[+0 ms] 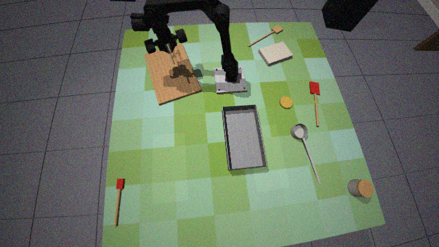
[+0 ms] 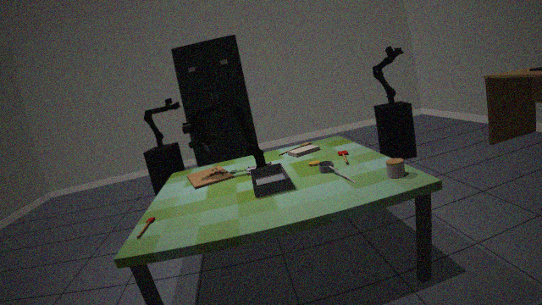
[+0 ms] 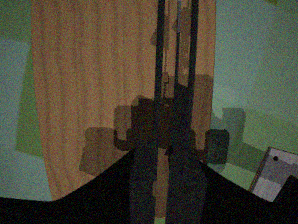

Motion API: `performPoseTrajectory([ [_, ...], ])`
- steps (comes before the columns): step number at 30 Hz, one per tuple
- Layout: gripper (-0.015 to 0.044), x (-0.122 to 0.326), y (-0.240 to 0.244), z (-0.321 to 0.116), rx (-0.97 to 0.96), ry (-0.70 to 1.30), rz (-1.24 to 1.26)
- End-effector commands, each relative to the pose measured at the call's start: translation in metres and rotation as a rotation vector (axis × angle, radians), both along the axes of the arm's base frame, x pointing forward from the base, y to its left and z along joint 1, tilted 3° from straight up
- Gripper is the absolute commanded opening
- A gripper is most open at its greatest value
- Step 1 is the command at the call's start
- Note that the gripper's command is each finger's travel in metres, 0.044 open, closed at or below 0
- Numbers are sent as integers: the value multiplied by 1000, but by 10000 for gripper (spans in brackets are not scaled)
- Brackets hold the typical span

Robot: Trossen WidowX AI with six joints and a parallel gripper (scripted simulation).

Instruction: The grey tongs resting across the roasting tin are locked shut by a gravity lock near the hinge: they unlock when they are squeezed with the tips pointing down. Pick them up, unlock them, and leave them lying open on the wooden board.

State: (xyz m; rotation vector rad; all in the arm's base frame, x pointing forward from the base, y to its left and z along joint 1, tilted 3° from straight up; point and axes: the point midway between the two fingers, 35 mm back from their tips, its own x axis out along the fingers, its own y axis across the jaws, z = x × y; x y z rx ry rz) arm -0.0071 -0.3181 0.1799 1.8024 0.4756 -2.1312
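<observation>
One arm's work: holding grey tongs [image 1: 172,59] [image 3: 160,50] above the wooden board [image 1: 164,95] [image 2: 199,184] [image 3: 90,75], near the worktop's upper-left corner as seen from overhead. Keeping the gripper [image 1: 168,47] [image 3: 157,152] nearly shut, with the tongs between its fingers. Leaving the roasting tin [image 1: 261,137] [image 2: 276,191] behind, nearer mid-worktop and well apart from the left edge.

Judging the step as unlocking or setting down. If still locked, needing to be aiming tips downward before squeezing near the hinge. If already free, needing to be lowering gently over the board, turning flat, then easing the grip slowly so as to be letting the arms spread without catching or rolling off toward the worktop's upper edge.

Failing to make out the lock or whether tips are pointing down. Losing the hinge end to the wrist view's crop and dark fingers. Losing the gripper against black in the exterior view. Mistaking shadows on the board for metal being a real risk.
</observation>
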Motion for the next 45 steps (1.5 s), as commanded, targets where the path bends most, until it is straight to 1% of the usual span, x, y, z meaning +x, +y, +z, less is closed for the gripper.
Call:
performPoseTrajectory([
  [1,-150,1,3,-8,-3,115,-12],
  [8,-150,1,6,-21,-46,353,-27],
  [14,-150,3,8,-25,-132,552,-28],
  [21,-150,11,9,-24,-287,759,-8],
  [28,-150,25,10,-17,-499,935,32],
  [31,-150,29,11,-15,-550,966,43],
  [45,-150,29,11,-15,-550,966,43],
])
